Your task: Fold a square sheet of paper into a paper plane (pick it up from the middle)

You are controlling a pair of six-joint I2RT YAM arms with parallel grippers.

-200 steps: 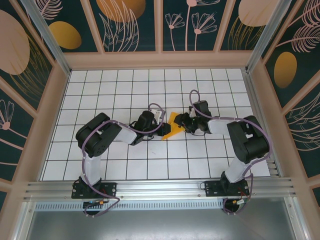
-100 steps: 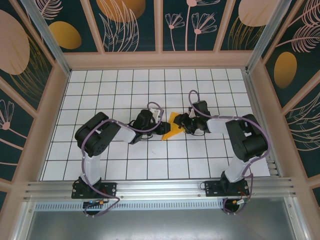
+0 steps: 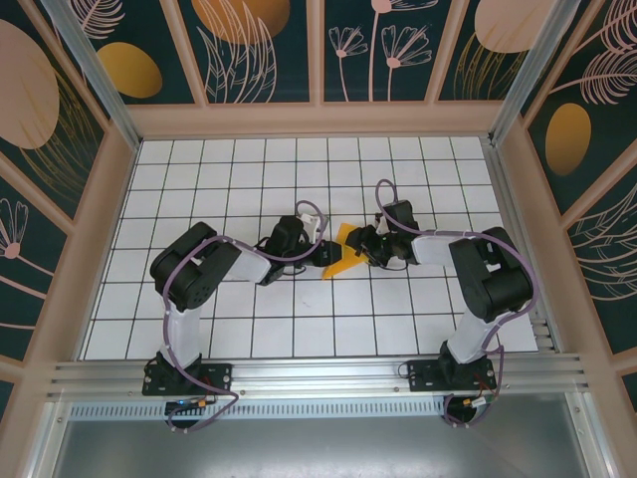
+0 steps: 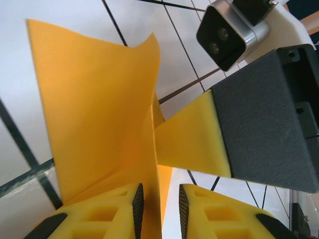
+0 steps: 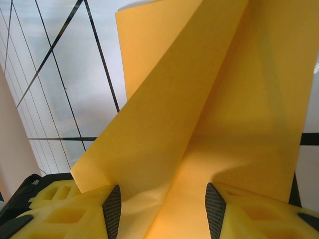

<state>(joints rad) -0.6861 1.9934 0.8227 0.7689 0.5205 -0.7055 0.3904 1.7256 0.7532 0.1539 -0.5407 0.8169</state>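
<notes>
Folded paper (image 3: 342,253) stands between the two grippers.
Left wrist view: the left gripper (image 4: 158,211) is narrow, with a fold between its pads and a gap beside one. Right wrist view: the right gripper (image 5: 163,216) is half apart, paper spanning pad to pad; whether it is clamped I cannot tell. From overhead the fingertips are too small to make out.

Dead centre was crowded, the left gripper (image 3: 323,257) and right gripper (image 3: 364,249) nose to nose with the folded square sheet of paper (image 3: 343,253) standing between them, while the table (image 3: 229,169) lay open across the upper rows, boxed in by walls (image 3: 269,60).
</notes>
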